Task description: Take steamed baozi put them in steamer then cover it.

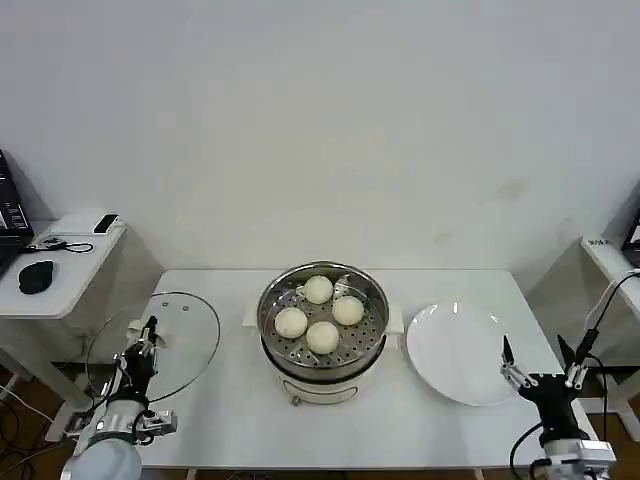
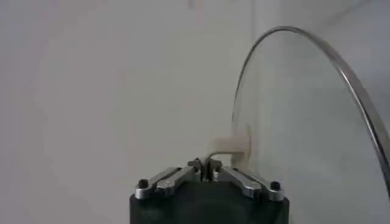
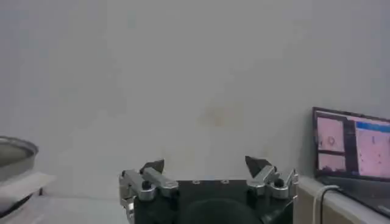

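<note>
Gripping glass lid [image 1: 155, 345] w/ our left gripper [image 1: 148, 335] by its knob, right gripper [image 1: 540, 362] released beside plate [image 1: 455, 350], four baozi [image 1: 319, 314] in steamer [image 1: 322, 335], no legible labels.

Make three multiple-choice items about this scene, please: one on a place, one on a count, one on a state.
1. Where is the plate?
A. left of the steamer
B. right of the steamer
C. on top of the steamer

2. How many steamed baozi lie in the steamer?
A. two
B. three
C. four

3. What does the left hand hold?
A. the glass lid
B. a bun
C. nothing

Answers: 1 B, it lies to the steamer's right near the open right hand. 2 C, four buns lie on the tray. 3 A, it is shut on the knob of the glass lid, lifted roughly level.
</note>
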Tool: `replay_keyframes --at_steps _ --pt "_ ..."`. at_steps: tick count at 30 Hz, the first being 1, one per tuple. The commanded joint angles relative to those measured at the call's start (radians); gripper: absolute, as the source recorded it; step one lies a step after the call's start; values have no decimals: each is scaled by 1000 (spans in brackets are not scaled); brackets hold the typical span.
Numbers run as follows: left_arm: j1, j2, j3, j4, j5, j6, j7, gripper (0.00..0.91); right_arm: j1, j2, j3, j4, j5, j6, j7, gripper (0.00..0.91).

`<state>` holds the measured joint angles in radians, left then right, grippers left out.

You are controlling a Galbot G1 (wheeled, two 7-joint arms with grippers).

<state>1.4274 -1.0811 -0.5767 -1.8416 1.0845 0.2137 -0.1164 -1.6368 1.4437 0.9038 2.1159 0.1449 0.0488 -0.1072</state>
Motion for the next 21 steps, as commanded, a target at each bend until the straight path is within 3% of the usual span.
replay_keyframes --at_steps 1,11,16,21 --pt "62 -15 0 -293 -167 199 58 0 -2 -11 -28 1 -35 -7 1 907" --pt "-3 -17 78 -368 -224 320 70 0 -11 18 -91 16 -68 -19 2 907" --pt "-110 5 193 -368 -218 390 92 0 -4 50 -118 7 -135 -18 3 907" --pt "-216 22 326 -304 -197 400 108 0 -4 97 -158 -1 -217 -14 11 907"
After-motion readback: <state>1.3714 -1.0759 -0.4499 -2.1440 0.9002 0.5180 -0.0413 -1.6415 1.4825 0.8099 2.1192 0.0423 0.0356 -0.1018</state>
